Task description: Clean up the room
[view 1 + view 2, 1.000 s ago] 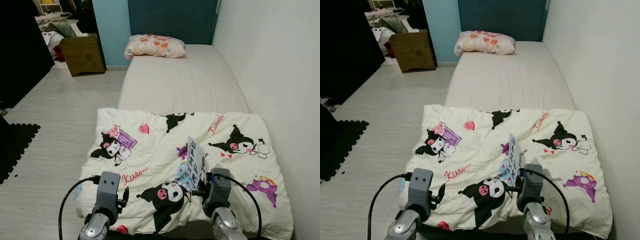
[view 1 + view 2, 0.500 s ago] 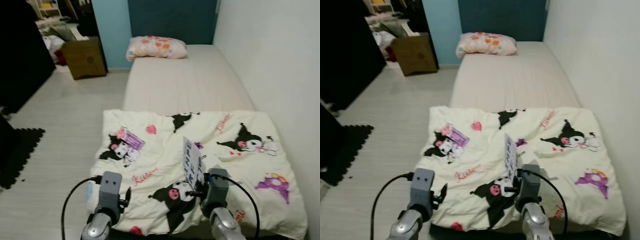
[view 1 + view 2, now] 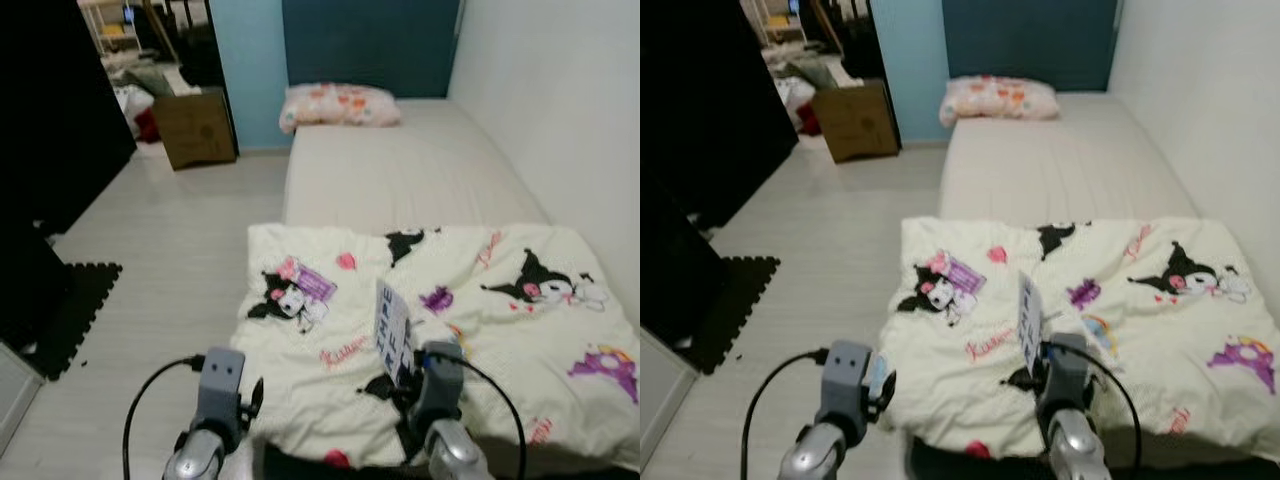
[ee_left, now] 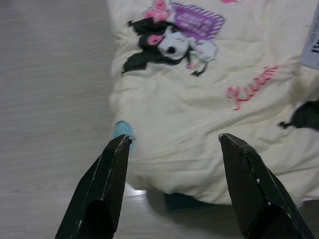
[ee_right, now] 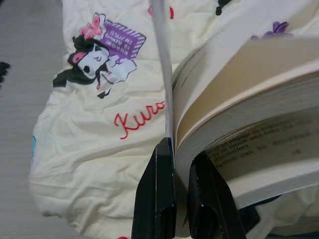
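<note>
Pinching a book (image 5: 239, 134) by its cover, the right gripper (image 5: 180, 194) has its jaws pressed on it — the book stands upright above the cartoon-print blanket (image 3: 470, 330) on the bed (image 3: 420, 170). At nine o'clock, the left gripper (image 4: 174, 184) hovers, jaws spread, over the blanket's edge and floor (image 3: 160, 250).

A bedroom in a home, a long bed (image 3: 410, 170) by the white wall, a pillow (image 3: 340, 104) at its head, a cartoon blanket (image 3: 440, 340) at its foot, a cardboard box (image 3: 195, 128) on the floor beside the bed
</note>
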You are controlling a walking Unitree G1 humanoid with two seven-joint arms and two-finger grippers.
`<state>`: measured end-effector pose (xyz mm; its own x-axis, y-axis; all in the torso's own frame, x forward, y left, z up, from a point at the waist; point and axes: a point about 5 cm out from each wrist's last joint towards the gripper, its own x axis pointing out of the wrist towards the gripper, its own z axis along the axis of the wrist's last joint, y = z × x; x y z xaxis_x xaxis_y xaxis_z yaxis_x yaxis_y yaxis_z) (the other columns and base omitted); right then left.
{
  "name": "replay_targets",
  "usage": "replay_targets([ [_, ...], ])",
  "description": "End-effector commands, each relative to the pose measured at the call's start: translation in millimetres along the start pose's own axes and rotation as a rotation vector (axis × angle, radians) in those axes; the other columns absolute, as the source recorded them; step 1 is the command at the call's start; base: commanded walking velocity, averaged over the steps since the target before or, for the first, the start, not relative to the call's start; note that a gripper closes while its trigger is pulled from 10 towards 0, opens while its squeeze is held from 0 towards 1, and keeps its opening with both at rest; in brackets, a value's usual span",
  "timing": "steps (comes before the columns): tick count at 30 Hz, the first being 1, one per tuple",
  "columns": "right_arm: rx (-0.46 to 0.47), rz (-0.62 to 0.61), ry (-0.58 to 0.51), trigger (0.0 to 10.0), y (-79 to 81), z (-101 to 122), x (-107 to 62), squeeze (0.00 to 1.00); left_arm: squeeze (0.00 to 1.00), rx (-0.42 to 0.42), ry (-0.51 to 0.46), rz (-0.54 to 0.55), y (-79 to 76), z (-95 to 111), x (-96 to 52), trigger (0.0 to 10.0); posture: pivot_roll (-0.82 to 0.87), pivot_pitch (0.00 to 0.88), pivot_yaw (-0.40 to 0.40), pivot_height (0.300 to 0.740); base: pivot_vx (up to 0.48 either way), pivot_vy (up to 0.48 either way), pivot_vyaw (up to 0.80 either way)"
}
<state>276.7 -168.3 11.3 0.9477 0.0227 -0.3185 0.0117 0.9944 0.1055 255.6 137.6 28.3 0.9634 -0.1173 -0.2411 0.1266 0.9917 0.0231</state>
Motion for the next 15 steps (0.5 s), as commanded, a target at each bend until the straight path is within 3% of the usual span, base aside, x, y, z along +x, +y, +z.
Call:
replay_targets([
  [1,0.007,0.021,-0.024,10.0,7.6,2.6,0.4,0.0,0.0,0.007,0.03,0.015,6.6,-6.1,-3.5,10.0,0.02,0.099,0.007,0.74,0.0,0.368,0.0],
  [15,0.01,0.029,-0.02,10.0,10.5,1.3,0.2,0.0,0.0,0.008,0.03,0.024,10.0,-6.0,-5.9,10.0,0.03,0.104,0.003,0.74,0.0,0.375,0.0],
])
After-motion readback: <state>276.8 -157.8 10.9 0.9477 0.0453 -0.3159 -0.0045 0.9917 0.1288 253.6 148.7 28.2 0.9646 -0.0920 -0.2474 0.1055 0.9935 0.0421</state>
